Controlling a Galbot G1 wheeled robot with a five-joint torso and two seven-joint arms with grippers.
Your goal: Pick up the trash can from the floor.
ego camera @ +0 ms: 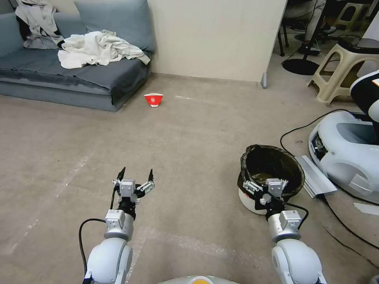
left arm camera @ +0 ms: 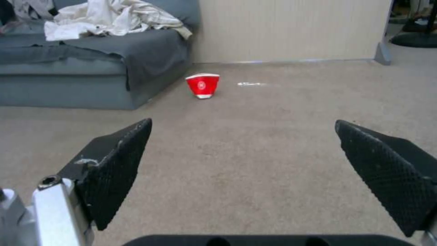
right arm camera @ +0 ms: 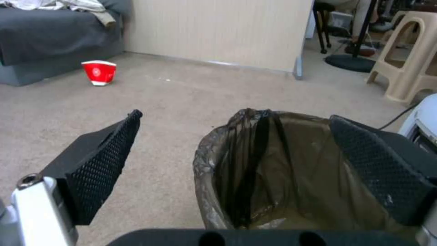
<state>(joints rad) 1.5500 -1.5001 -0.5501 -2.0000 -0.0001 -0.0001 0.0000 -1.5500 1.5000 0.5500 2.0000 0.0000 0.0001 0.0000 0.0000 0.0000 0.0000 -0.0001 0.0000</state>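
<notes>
A grey sofa (ego camera: 75, 75) with rumpled pale cloths (ego camera: 100, 49) sits at far left on the scuffed beige-grey floor (ego camera: 189, 130), a small red paper bowl (ego camera: 153, 99) just beyond its corner. The left end effector (ego camera: 137, 173) hovers over bare floor, fingers spread wide. Further right, the right end effector (ego camera: 265, 185), also spread open, hovers above the near rim of the small round white trash can lined with a crinkled black-brown bag (ego camera: 276, 165)

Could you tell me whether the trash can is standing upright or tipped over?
Upright: the trash can sits on its white base on the floor, its bag-lined mouth facing up. The open right end effector hovers above its rim.
</notes>
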